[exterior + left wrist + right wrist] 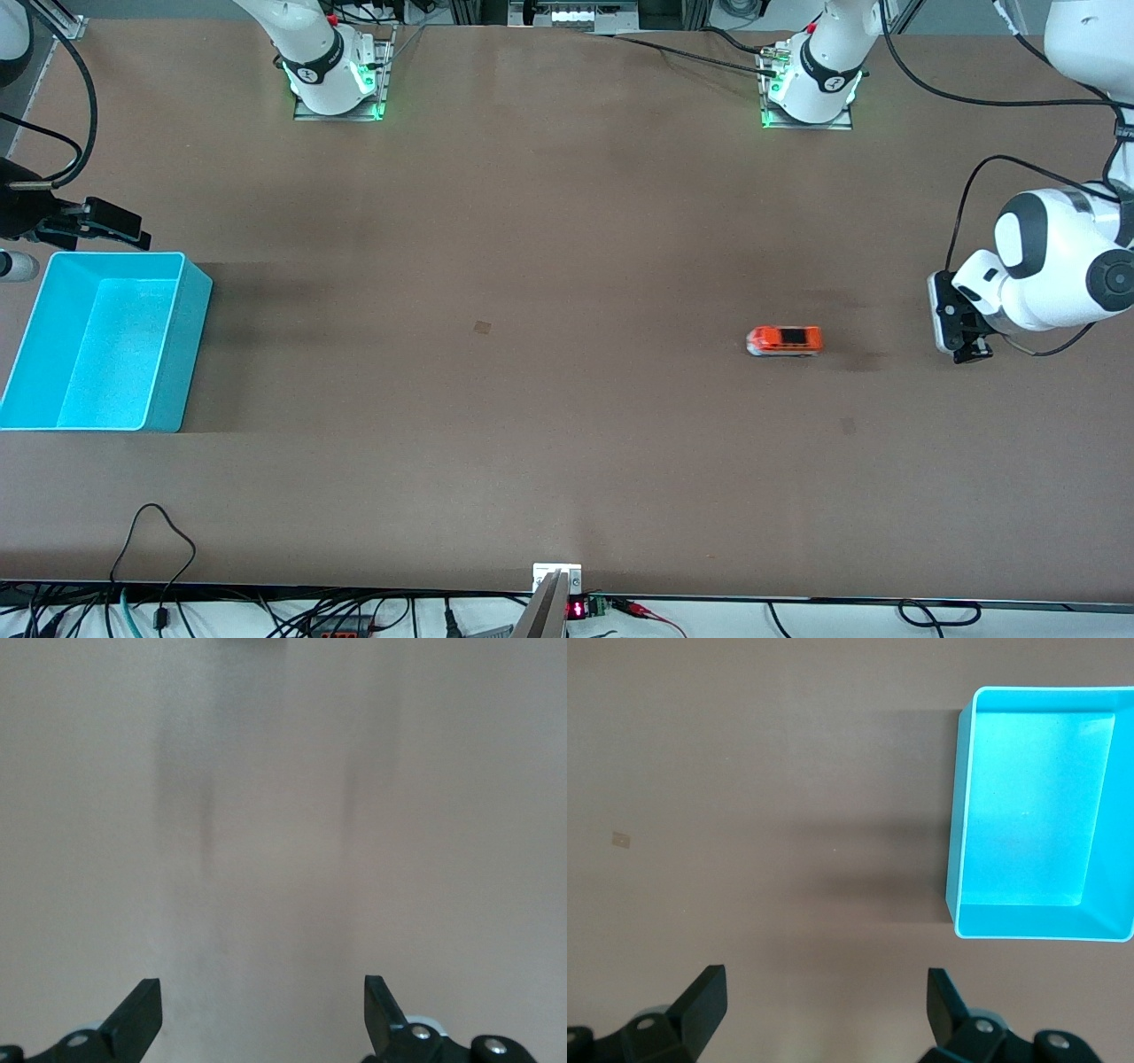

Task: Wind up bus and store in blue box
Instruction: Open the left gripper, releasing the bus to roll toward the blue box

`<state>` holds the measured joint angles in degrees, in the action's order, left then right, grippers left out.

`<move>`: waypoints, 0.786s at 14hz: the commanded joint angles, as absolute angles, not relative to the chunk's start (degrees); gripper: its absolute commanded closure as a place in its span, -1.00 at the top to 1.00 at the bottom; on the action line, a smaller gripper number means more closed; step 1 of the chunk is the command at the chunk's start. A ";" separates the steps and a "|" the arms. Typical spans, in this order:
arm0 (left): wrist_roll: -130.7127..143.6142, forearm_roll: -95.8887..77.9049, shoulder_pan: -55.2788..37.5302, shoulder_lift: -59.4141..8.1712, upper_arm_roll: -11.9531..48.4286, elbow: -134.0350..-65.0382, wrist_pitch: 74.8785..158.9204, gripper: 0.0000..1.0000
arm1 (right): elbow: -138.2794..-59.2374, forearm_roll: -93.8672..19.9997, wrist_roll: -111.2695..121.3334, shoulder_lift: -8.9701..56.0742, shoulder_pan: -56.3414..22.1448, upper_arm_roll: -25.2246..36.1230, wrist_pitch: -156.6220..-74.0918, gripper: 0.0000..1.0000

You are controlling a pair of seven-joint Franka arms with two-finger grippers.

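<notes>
Bus (785, 340) on the brown surface (532, 266), free and upright on its wheels, toward the left arm's end, whitish front pointing toward the right arm's end. Left pincer (961, 332) over bare surface just past the bus toward the left arm's end, apart from it, spread wide and holding nothing; in the left wrist view only the two dark fingertips (137, 1014) and plain surface with faint streaks between them, no bus in sight. Box (106, 341) at the right arm's end, well apart from the bus, open top up, light speckled floor bare. Right pincer (111, 223) hanging at the box's edge on the side toward the robot bases, also spread wide and holding nothing; waiting there. In the right wrist view, both fingertips (700, 1001) over bare surface, with the box (1041, 811) off to one side, not between them, its shadow falling on the surface beside it. Small pale square mark (482, 327) on the surface roughly midway between box and bus, also seen in the right wrist view (621, 840). Cables (151, 540) trailing along the edge nearest the front camera.
</notes>
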<state>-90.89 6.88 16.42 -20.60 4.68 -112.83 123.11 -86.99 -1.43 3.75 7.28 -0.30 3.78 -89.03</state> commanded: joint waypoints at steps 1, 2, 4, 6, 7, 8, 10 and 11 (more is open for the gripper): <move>-86.24 7.29 16.96 -13.90 5.27 -113.29 116.13 1.00 | -86.57 -2.20 3.43 7.29 -0.35 3.69 -88.68 1.00; -84.31 7.29 17.05 -12.41 5.27 -112.51 113.06 1.00 | -86.57 -2.20 3.51 7.29 -0.35 3.69 -88.68 1.00; -81.14 7.29 17.14 -10.90 5.27 -109.27 106.73 1.00 | -86.57 -2.20 3.43 7.29 -0.35 3.69 -88.59 1.00; -78.32 7.12 17.14 -10.81 5.27 -104.87 101.79 1.00 | -86.57 -2.11 3.69 7.29 -0.26 3.69 -88.77 1.00; -76.57 6.95 17.05 -10.72 5.27 -103.55 100.73 1.00 | -86.57 -1.85 3.78 7.29 -0.35 3.69 -88.60 1.00; -74.38 6.86 17.05 -10.64 5.36 -102.58 99.68 1.00 | -86.57 -1.93 3.78 7.29 -0.26 3.69 -88.68 1.00; -70.51 6.86 17.05 -10.46 5.45 -100.47 96.00 1.00 | -86.57 -1.85 3.78 7.29 -0.26 3.69 -88.68 1.00; -69.01 6.86 17.05 -10.02 5.45 -98.81 93.45 1.00 | -86.57 -1.85 3.78 7.38 -0.18 3.69 -88.68 1.00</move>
<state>-72.13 6.86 16.51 -10.01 4.72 -102.36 98.00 -86.99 -1.43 3.75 7.28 -0.30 3.77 -89.03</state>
